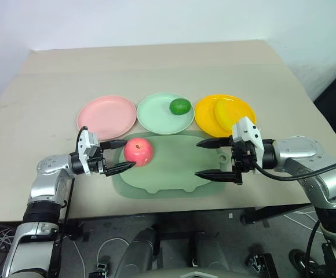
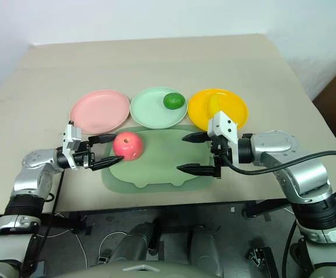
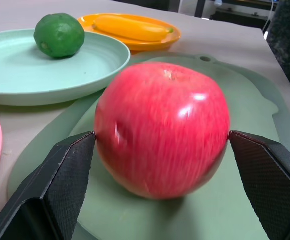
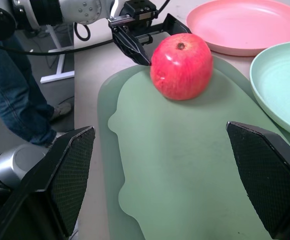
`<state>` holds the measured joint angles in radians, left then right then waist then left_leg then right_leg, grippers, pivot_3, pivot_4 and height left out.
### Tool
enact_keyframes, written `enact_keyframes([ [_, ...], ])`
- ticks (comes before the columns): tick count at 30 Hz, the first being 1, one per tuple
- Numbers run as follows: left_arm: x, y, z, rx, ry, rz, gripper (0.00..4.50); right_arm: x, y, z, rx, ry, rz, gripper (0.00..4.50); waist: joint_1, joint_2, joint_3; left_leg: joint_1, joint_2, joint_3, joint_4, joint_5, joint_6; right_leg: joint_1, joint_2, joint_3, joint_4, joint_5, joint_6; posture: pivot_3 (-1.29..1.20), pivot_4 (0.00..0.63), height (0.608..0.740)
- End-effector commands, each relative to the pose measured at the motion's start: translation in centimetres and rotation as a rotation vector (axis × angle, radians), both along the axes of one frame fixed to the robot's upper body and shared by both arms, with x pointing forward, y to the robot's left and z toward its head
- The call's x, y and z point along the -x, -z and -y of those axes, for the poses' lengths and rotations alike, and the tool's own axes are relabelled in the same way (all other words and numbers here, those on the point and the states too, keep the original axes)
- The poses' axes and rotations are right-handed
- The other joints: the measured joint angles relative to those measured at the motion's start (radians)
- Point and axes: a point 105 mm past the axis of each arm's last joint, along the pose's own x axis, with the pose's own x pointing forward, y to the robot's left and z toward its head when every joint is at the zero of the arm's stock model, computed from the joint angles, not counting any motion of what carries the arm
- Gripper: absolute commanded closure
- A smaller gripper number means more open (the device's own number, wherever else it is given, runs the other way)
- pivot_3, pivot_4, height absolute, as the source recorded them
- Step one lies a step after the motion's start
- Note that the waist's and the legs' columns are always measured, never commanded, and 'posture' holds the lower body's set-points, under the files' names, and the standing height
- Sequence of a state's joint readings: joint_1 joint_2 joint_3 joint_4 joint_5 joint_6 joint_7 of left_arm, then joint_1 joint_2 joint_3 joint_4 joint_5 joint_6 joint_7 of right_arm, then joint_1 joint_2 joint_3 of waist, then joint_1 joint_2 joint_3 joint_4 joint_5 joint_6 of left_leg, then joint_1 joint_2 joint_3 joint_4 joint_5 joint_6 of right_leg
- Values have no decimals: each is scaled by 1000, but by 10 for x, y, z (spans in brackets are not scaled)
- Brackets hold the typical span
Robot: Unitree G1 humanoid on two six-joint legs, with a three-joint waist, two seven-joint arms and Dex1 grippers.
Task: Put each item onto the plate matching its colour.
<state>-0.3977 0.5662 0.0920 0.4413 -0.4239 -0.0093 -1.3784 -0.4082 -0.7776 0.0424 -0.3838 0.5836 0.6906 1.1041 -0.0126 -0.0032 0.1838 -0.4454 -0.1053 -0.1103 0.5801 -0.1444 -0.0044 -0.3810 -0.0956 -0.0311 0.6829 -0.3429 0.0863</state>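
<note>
- I see three plates in a row across the table (image 1: 35,104): left plate (image 1: 106,114), middle plate (image 1: 159,116), right plate (image 1: 229,119).
- The oval fruit (image 1: 180,106) lies on the middle plate, the banana (image 1: 222,110) on the right one.
- The mat (image 1: 179,168) lies nearer me, the apple (image 1: 138,150) standing on its left end.

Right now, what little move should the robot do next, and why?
Probably close the left hand on the apple. Its open fingers already sit on either side of the apple, which rests on the pale green mat, not on the pink plate. The green fruit and banana already lie on matching plates.
</note>
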Motion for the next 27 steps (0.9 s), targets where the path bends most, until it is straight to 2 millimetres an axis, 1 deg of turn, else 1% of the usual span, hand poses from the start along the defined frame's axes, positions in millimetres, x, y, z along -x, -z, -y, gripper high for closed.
enact_keyframes([
  [1,-1,-7,4,3,22,21,647,1,-8,-1,-17,-7,40,0,0,0,0,0,0,0,0,0,0,0,0,0,0,0,0,0,150,737],
  [4,-2,-8,5,3,23,24,1498,1,-9,-2,-20,-6,41,0,0,0,0,0,0,0,0,0,0,1,0,0,0,0,0,0,150,737],
  [16,-1,-13,5,3,27,34,1498,1,-9,-6,-30,-8,42,0,0,0,0,0,0,0,1,0,0,1,0,0,0,0,0,0,150,737],
  [20,-2,-25,1,37,1,22,1498,2,-9,-7,-31,-9,40,0,0,0,0,0,0,0,1,0,0,1,0,0,0,0,0,0,150,737],
  [22,-2,-30,-1,19,-15,9,1498,2,-9,-7,-30,-9,40,0,0,-1,1,0,0,0,1,0,0,1,0,0,0,0,0,0,150,737],
  [27,10,-43,-9,-19,-1,7,1498,1,-9,-6,-30,-6,37,0,-3,-1,1,0,0,-1,1,0,0,1,0,0,0,0,0,0,150,737],
])
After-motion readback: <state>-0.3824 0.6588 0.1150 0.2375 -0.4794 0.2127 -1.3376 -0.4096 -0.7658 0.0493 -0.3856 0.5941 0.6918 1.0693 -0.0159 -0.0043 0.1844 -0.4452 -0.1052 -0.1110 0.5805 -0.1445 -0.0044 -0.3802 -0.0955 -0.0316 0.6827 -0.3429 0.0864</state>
